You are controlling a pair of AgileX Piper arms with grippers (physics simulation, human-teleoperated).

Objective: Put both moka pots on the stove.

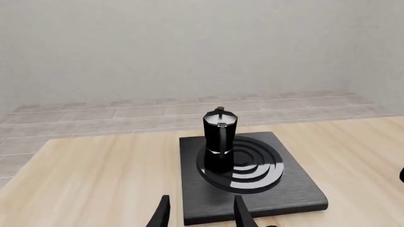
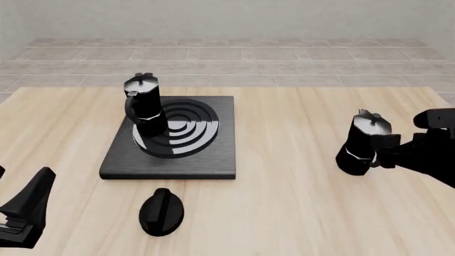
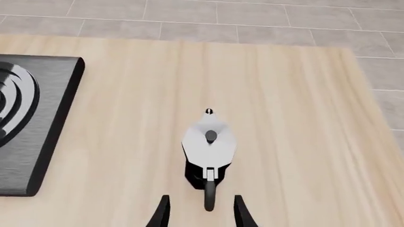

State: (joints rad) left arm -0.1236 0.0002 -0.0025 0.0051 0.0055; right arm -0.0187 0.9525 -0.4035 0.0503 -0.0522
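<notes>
We see bright, even, diffuse light with no clear source. Shadows are faint: only soft dark patches under the moka pots (image 2: 145, 104) and the stove (image 2: 172, 140). The burner rings and the pot lids carry pale sheen rather than hard glare. All three renders are sharp throughout, with no blur or edge distortion.

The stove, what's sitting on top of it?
One moka pot stands upright on the stove, on the left part of the burner rings. The rings directly under the pot are hidden. The other moka pot is still on the table.
</notes>
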